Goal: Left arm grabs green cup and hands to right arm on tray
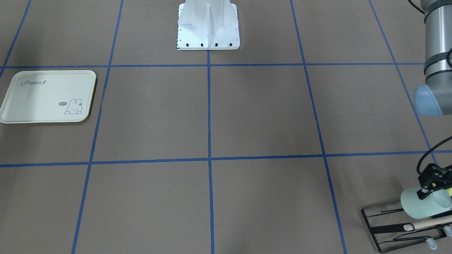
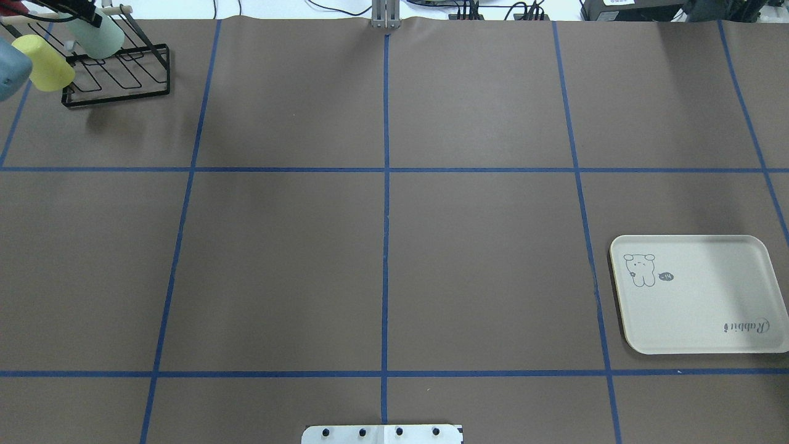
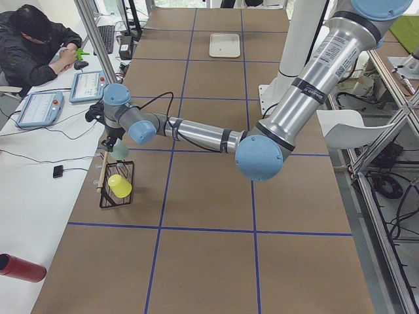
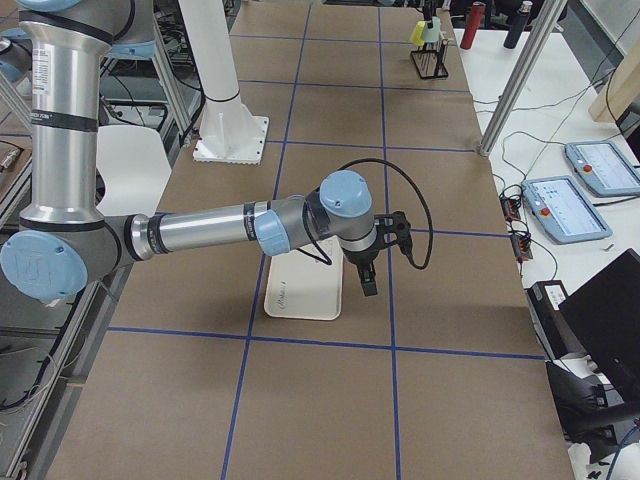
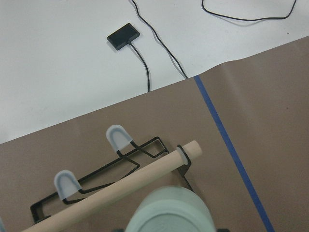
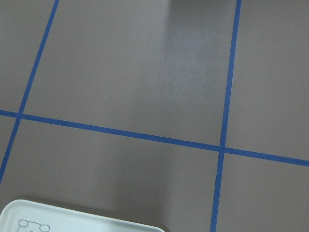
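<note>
The pale mint green cup (image 1: 420, 206) lies tilted over the black wire rack (image 1: 383, 229) at the table's far left corner. It also shows in the overhead view (image 2: 98, 38) and, base toward the camera, in the left wrist view (image 5: 171, 212). My left gripper (image 1: 431, 187) is shut on it, with a black finger (image 1: 423, 193) against its side. The cream tray (image 2: 696, 308) with the bunny drawing lies flat on the right side. My right gripper (image 4: 367, 272) hangs over the tray's edge (image 4: 300, 300); it is open.
A yellow-green cup (image 2: 43, 61) sticks out from the rack's left side. A wooden dowel (image 5: 120, 188) runs along the rack's top. The white robot base (image 1: 208, 26) stands at mid-table. An operator (image 3: 36, 39) sits beyond the left end.
</note>
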{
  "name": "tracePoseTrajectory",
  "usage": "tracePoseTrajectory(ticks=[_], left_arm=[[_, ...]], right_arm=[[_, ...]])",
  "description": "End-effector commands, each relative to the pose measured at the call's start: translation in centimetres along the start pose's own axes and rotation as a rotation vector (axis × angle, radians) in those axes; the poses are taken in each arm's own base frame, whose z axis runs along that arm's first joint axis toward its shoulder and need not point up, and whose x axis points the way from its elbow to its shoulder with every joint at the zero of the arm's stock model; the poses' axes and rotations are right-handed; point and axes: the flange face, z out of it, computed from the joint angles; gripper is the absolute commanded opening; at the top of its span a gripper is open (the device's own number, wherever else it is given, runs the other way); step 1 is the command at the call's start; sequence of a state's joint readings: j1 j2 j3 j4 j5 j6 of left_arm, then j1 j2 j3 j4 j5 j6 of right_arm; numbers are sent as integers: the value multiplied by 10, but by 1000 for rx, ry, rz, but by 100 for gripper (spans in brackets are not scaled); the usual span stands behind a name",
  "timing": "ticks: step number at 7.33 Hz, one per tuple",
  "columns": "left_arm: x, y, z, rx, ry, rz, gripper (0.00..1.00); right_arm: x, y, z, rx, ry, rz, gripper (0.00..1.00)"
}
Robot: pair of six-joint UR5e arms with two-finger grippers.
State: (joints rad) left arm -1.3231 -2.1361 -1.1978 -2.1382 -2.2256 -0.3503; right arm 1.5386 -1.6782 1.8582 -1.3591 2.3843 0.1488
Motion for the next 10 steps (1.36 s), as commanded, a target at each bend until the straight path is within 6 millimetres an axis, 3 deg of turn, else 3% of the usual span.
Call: tracePoseTrajectory(ticks=[1, 3, 5, 8, 9, 10], left_arm=[[-8, -2, -36, 25, 8, -21, 0], [34, -11, -69, 30, 41, -176, 0], [88, -14, -82, 58, 99, -273, 0], [184, -3, -88, 59, 215, -408, 0], [205, -1, -99, 73, 256, -458, 0], [226, 1, -110, 105, 285, -512, 0]], right_arm=[[-1, 0, 0, 1, -4, -2, 100], [-4, -1, -3, 6, -7, 0, 100], [-20, -19, -15, 36, -29, 64, 100], [-83, -57, -47, 104, -92, 170, 100], [-104, -69, -61, 130, -112, 213, 100], [-137, -75, -66, 137, -144, 232, 100]])
